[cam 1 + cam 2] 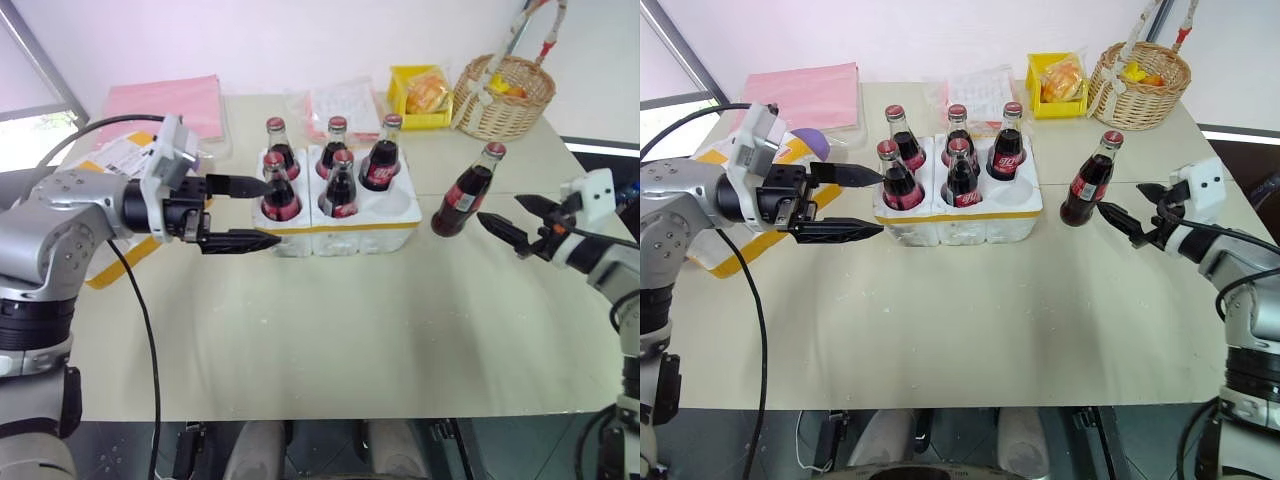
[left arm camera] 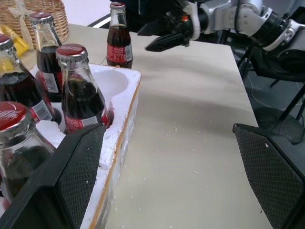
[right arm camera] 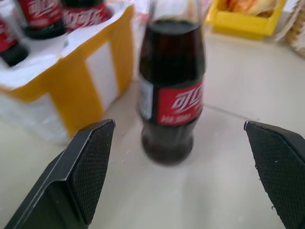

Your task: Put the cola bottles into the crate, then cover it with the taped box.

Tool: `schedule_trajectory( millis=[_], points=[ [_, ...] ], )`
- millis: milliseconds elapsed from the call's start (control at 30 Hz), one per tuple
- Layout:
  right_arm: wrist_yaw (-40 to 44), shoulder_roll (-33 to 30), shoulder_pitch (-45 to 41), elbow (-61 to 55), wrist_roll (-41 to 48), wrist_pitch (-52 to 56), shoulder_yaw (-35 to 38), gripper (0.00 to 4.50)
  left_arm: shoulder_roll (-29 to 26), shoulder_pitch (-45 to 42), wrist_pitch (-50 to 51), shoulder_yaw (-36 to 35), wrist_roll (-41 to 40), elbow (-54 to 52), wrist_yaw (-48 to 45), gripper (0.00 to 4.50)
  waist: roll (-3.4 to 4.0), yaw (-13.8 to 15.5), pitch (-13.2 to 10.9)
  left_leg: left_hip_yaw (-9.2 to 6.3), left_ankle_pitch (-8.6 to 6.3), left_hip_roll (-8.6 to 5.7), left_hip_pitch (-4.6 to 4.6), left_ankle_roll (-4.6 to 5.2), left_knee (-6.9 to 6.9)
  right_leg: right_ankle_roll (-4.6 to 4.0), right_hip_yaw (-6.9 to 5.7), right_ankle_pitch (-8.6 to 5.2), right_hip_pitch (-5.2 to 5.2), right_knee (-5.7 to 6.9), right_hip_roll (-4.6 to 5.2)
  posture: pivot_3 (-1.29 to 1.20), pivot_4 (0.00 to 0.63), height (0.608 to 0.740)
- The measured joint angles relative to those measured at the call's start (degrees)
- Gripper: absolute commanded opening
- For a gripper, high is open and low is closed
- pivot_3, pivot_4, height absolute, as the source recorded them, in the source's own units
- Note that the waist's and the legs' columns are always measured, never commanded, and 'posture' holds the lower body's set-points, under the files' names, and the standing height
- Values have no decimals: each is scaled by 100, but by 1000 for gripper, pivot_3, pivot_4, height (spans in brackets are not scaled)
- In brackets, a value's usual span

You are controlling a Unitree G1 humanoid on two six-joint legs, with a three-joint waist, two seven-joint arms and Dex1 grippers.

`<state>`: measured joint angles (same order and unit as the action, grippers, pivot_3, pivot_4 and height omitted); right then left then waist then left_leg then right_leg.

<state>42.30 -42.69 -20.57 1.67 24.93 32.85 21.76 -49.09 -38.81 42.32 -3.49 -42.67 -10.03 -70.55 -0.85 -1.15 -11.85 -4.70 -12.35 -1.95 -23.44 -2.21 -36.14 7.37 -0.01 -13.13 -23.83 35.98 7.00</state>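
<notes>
The crate (image 1: 345,232), a low white foam block with a yellow band, sits mid-table with several cola bottles (image 1: 340,187) upright in its wells; the front right well (image 2: 114,83) is empty. One more cola bottle (image 1: 463,192) stands on the table just right of the crate. My right gripper (image 1: 498,208) is open beside it on the right, the bottle (image 3: 172,90) ahead between its fingers, not touching. My left gripper (image 1: 270,212) is open at the crate's left end, holding nothing. The taped box (image 1: 122,158) lies at the far left, largely hidden behind my left arm.
Along the back edge lie a pink folder (image 1: 165,105), a clear bag with papers (image 1: 345,103), a yellow tray of snacks (image 1: 420,95) and a wicker basket (image 1: 503,95). The table's front half (image 1: 330,330) is bare.
</notes>
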Motion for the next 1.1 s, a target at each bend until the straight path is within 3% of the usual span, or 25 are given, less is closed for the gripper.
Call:
schedule_trajectory(
  millis=[633,733,800,1100],
  points=[
    [-165,731,-1272,1935,-433,-1007,-823,4442,-48,3,109,-21,-134,-360,195,4500,1,-3,0,-1,0,0,0,0,1,1,0,1,0,0,-2,0,150,738],
    [-171,819,-1359,2144,-461,-1116,-853,3595,-51,4,109,-21,-134,-361,200,4500,1,-3,-1,-1,0,0,0,0,1,1,0,1,0,0,-2,0,150,738],
    [-173,828,-1387,2206,-469,-1160,-868,2723,-66,5,109,-23,-134,-361,201,4500,1,-2,-1,-1,0,0,0,0,1,1,0,1,0,-1,-2,0,150,738],
    [-162,834,-1385,2111,-437,-1018,-864,2756,-99,29,96,-27,-130,-358,200,4500,1,-4,-1,-1,0,0,0,0,3,1,0,1,-1,0,-2,0,150,738]
  ],
)
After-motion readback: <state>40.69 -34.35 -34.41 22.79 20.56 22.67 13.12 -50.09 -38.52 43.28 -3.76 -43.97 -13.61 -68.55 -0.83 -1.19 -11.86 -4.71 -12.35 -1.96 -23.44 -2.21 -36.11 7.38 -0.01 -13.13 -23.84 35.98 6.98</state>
